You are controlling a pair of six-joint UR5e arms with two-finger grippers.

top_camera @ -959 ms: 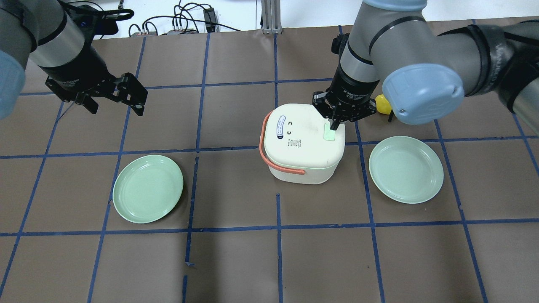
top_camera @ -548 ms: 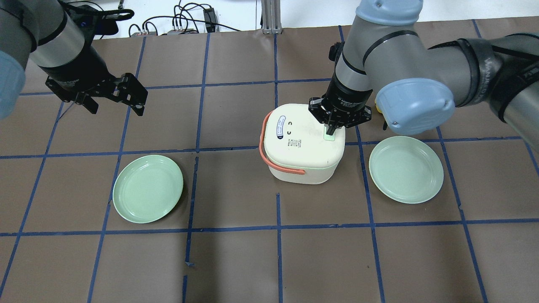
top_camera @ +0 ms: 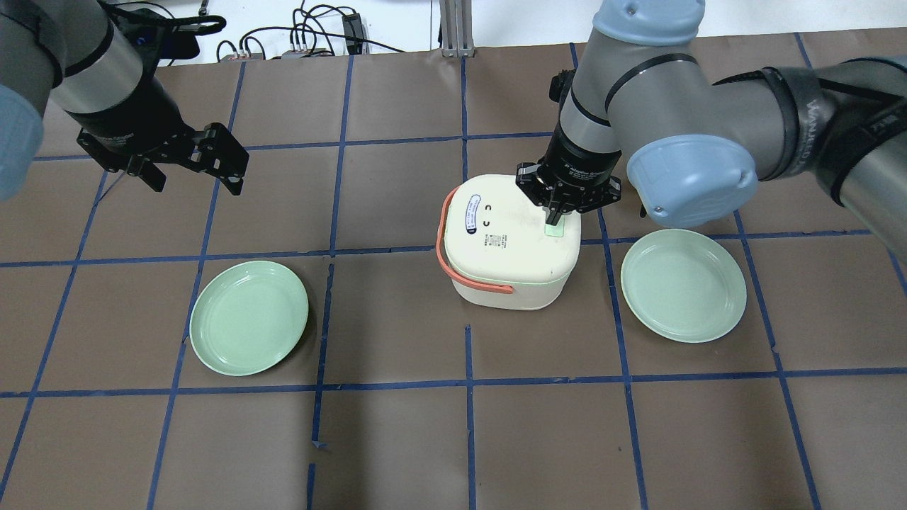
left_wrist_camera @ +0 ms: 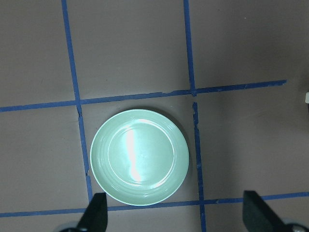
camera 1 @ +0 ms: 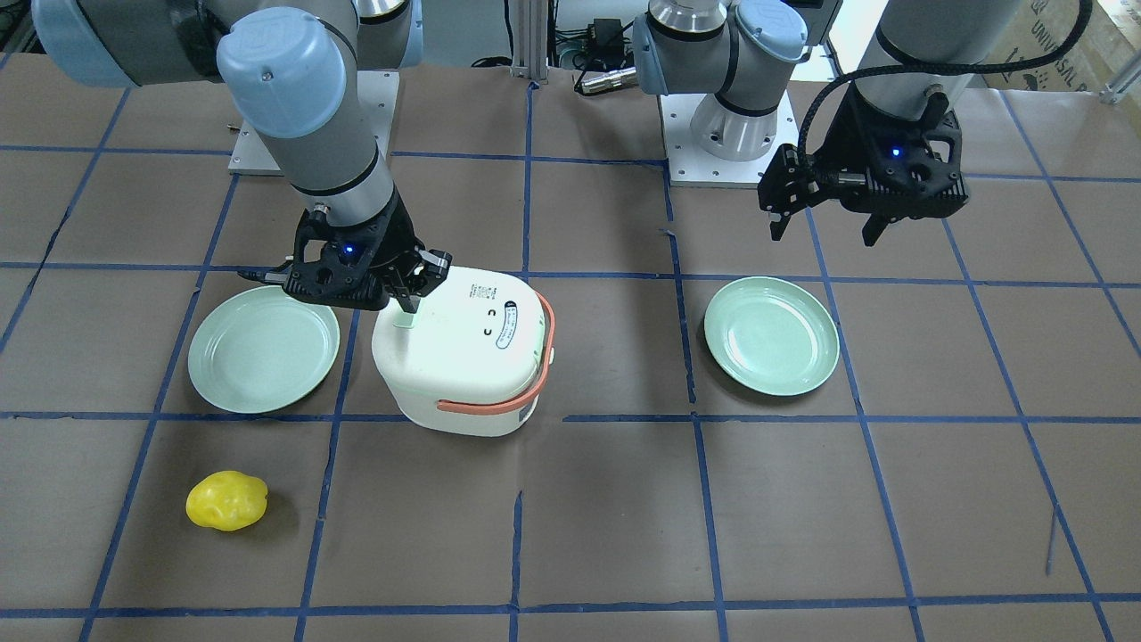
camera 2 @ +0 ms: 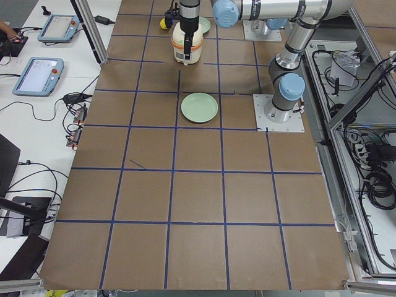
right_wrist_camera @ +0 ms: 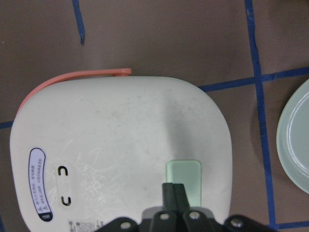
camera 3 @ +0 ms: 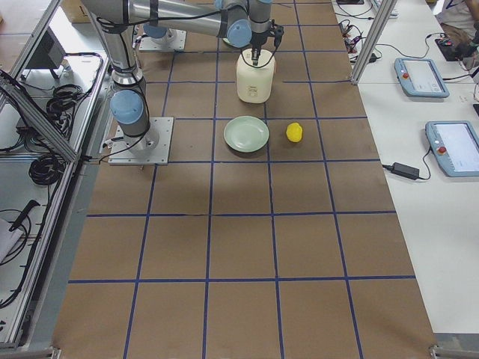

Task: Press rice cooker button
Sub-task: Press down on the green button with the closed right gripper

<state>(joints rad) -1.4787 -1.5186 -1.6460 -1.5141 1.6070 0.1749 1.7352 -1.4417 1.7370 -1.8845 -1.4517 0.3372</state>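
The white rice cooker (top_camera: 506,248) with a salmon handle stands mid-table; it also shows in the front view (camera 1: 455,348) and the right wrist view (right_wrist_camera: 120,145). Its pale mint-green button (top_camera: 554,230) sits near the lid's right edge, and shows in the right wrist view (right_wrist_camera: 183,175) and the front view (camera 1: 404,322). My right gripper (top_camera: 555,214) is shut, pointing straight down, with its tips over the button's near edge (right_wrist_camera: 174,191); I cannot tell if they touch. My left gripper (top_camera: 197,177) is open and empty, well to the left, above a plate (left_wrist_camera: 140,157).
One green plate (top_camera: 249,317) lies left of the cooker and another (top_camera: 684,285) right of it. A yellow lumpy object (camera 1: 226,501) lies beyond the right plate, hidden by my right arm in the overhead view. Cables lie past the table's far edge.
My right gripper has shifted slightly left and lower, bringing its shut tips onto the button area. The left arm, cooker and plates have not moved.
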